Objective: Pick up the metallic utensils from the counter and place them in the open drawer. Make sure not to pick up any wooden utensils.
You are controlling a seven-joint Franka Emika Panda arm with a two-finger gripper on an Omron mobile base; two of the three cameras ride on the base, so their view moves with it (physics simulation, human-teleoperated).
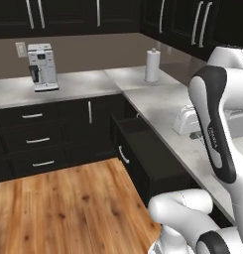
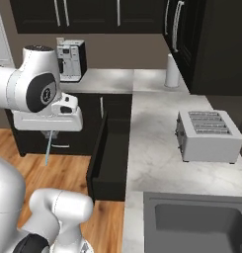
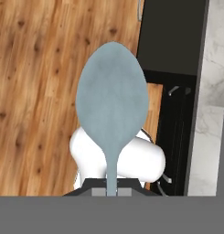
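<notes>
My gripper is shut on the handle of the slim silvery spoon, which hangs bowl-down over the wooden floor. In the hand view the spoon's bowl looms large above the gripper. The wide black drawer stands pulled open to the right of the spoon, a short way off; its silver bar handle faces the floor. The drawer's dark inside looks bare. The table knife and the counter with the cooktop are out of view.
A marbled worktop above the drawer carries a toaster, a paper-towel roll and a sink. A coffee machine stands on the grey countertop over stacked narrow drawers. Wooden floor lies open in front.
</notes>
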